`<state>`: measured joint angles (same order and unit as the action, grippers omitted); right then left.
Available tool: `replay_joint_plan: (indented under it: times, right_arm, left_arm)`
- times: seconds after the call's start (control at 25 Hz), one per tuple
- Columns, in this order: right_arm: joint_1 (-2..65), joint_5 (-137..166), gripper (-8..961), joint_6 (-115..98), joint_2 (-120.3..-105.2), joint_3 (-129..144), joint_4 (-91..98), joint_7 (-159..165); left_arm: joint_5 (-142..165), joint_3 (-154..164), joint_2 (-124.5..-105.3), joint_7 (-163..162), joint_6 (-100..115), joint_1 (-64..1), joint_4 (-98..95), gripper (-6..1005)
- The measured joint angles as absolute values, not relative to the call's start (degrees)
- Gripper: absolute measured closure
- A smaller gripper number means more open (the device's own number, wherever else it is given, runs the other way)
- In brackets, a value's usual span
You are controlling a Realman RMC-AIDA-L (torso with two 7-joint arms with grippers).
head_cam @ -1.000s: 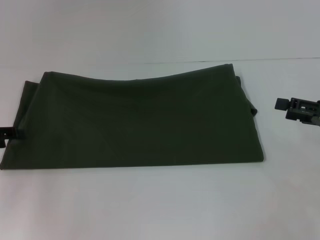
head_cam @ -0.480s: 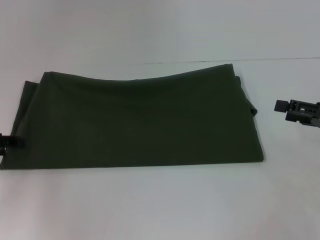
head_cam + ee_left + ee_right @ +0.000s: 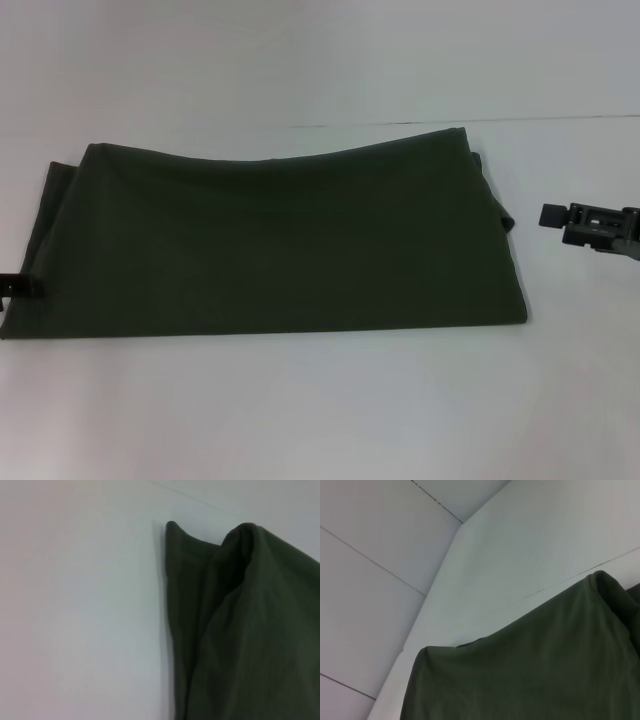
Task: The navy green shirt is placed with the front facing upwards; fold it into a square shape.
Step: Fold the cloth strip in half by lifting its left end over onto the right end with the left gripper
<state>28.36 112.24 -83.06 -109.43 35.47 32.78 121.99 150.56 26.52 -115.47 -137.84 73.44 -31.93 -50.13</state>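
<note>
Two hands are flanking the navy green shirt (image 3: 270, 240), which is lying folded into a wide band across the white worktop (image 3: 320, 410). Left hand (image 3: 18, 286) is sitting at its left edge, right hand (image 3: 585, 222) hovering just beside its right edge; whether either is spread, I cannot tell.

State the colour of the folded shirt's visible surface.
Plain dark navy green shirt, no lettering showing; clearest in the head view.

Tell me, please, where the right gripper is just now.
In the head view, the right gripper hovers at the right edge, just clear of the folded shirt's right side.
</note>
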Motion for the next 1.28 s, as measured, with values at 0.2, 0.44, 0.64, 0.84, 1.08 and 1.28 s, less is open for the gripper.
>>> replay_joint_plan:
  times: [0.2, 0.44, 0.64, 0.84, 1.08, 1.28]
  right_arm:
    - [28.5, 112.2, 59, -83.1, -109.52, 35.5, 32.8, 121.9]
    - [28.5, 112.2, 62, -83.2, -109.51, 35.5, 32.8, 121.9]
    - [28.5, 112.2, 65, -83.1, -109.51, 35.5, 32.8, 121.9]
    - [28.4, 112.2, 68, -83.1, -109.57, 35.5, 32.7, 121.8]
    - [28.4, 112.2, 72, -83.0, -109.61, 35.5, 32.8, 121.8]
    - [28.5, 112.2, 75, -82.9, -109.70, 35.5, 32.6, 121.5]
  left_arm:
    - [151.4, 26.5, -115.60, -137.9, 73.1, -32.0, -49.7, 317]
    - [151.4, 26.9, -115.59, -137.9, 73.2, -32.1, -49.5, 317]
    - [151.7, 27.2, -115.32, -138.1, 73.9, -32.8, -48.1, 316]
    - [152.8, 27.2, -115.12, -138.9, 74.5, -33.5, -47.3, 320]
    - [153.2, 27.2, -115.04, -139.3, 74.5, -33.6, -47.6, 322]
    - [154.5, 27.2, -115.04, -139.3, 73.4, -33.7, -47.9, 323]
